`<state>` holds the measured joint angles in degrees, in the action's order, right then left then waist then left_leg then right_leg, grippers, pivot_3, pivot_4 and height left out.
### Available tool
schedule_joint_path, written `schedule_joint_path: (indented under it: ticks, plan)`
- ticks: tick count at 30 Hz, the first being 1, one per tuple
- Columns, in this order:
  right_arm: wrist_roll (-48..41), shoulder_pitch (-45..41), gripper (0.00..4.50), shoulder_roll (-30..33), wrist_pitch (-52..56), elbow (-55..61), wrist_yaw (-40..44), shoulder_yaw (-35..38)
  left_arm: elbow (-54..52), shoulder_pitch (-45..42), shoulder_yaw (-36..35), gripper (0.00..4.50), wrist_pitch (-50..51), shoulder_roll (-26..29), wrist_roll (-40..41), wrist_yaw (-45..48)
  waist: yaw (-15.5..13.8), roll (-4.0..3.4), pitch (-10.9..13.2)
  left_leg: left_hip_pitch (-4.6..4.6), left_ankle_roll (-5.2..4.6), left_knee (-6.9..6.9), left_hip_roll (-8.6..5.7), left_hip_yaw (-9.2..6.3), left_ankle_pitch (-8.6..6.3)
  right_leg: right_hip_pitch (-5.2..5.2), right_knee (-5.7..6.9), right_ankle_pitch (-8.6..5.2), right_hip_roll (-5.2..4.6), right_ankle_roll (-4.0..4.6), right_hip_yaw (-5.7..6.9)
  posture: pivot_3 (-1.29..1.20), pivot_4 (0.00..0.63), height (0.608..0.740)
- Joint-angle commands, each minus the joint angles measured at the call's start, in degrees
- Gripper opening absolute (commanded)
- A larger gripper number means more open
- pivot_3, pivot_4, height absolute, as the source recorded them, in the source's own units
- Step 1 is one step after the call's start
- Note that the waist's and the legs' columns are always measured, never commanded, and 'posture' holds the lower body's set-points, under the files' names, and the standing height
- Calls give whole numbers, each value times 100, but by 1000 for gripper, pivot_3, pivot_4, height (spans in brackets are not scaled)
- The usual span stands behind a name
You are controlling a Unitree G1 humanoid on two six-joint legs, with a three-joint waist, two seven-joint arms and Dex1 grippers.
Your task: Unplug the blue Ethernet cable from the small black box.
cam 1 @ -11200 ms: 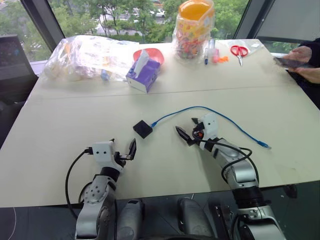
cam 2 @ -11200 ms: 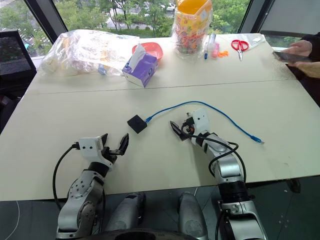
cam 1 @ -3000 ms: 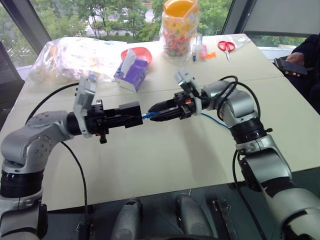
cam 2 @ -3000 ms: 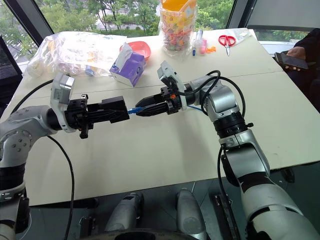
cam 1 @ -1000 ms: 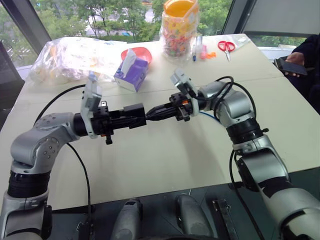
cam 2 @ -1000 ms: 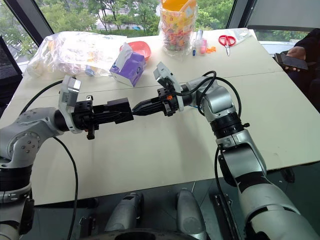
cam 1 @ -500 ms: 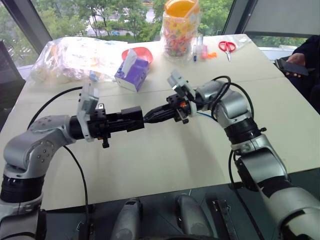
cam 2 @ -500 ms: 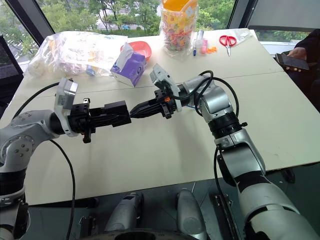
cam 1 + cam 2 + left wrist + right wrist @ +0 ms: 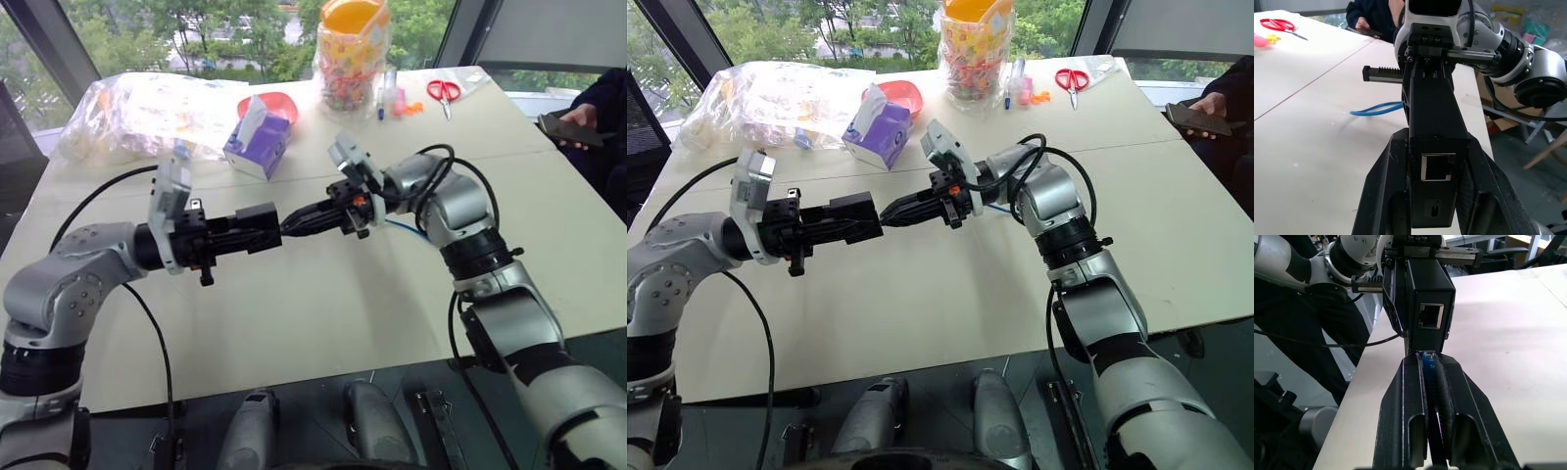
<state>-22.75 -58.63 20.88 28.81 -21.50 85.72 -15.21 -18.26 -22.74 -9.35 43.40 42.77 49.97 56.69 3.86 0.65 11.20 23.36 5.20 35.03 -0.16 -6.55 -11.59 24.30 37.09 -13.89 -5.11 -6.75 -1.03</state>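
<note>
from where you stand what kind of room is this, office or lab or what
Probably an office or lab workspace on an upper floor: a large pale table stands by tall windows looking out on treetops, with desk clutter like red scissors, a tissue box and markers, and a seated person holding a phone.

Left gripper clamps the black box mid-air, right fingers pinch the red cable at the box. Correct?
Not quite: the cable is blue, not red, as the right wrist view shows. The left gripper does clamp the black box mid-air, and the right fingers pinch it at the box.
</note>
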Motion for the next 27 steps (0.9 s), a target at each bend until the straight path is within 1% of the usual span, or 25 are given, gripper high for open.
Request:
schedule_joint_path:
  ticks: [1,2,3,4,6,27]
  plan:
    - [-53,22,70,58,237,161,-3,73,-81,-145,-162,515,-169,6,46,34,0,0,0,0,0,0,0,0,0,0,0,0,0,0,0,0,150,740]
    - [-33,23,70,55,217,166,-22,74,-81,-142,-155,515,-171,0,39,42,1,0,0,0,0,0,0,0,0,0,0,0,0,0,0,0,150,740]
    - [-3,25,881,50,186,166,-52,76,-81,-142,-151,515,-170,-5,35,46,0,0,0,0,0,0,0,0,0,0,0,0,0,0,0,0,150,740]
    - [21,31,1182,45,149,169,-71,80,-82,-142,-146,515,-171,-10,31,51,0,0,0,0,0,0,0,0,0,0,0,0,0,0,0,0,150,740]
    - [30,40,2120,40,135,182,-88,91,-81,-143,-141,515,-174,-15,26,55,0,0,0,0,0,0,0,0,0,0,0,0,0,0,0,0,150,740]
    - [6,-82,2120,33,97,26,-91,177,-142,-44,-76,515,-250,-53,-68,92,2,0,0,0,0,0,0,0,0,0,0,0,0,0,0,0,150,740]
